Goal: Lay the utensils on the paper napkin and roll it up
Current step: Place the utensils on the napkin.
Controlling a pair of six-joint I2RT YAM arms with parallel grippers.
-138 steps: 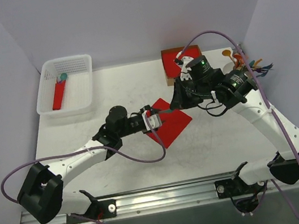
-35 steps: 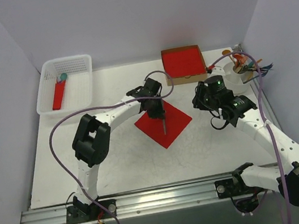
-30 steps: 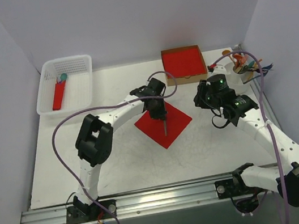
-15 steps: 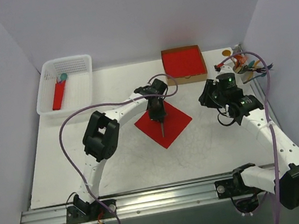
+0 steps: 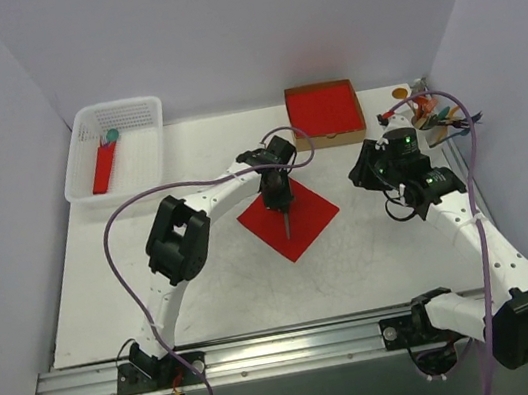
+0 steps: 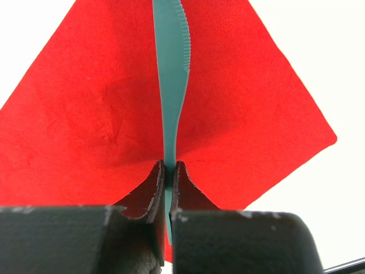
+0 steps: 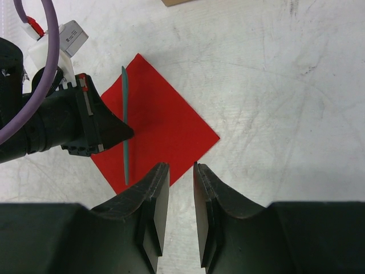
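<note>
The red paper napkin lies flat as a diamond at the table's middle, also in the left wrist view and the right wrist view. My left gripper is shut on the handle of a slim grey-teal knife with a serrated edge. The knife points out over the napkin's middle; I cannot tell if it touches the paper. My right gripper is open a little and empty, above the bare table right of the napkin.
A white basket at the back left holds a red roll with a teal spoon head. A brown box of red napkins stands at the back. Colourful cutlery with a white cup is at the right wall.
The left gripper has brought the knife over the napkin and stayed almost still over the last half second. The right arm has drawn back to the right, away from the napkin.
</note>
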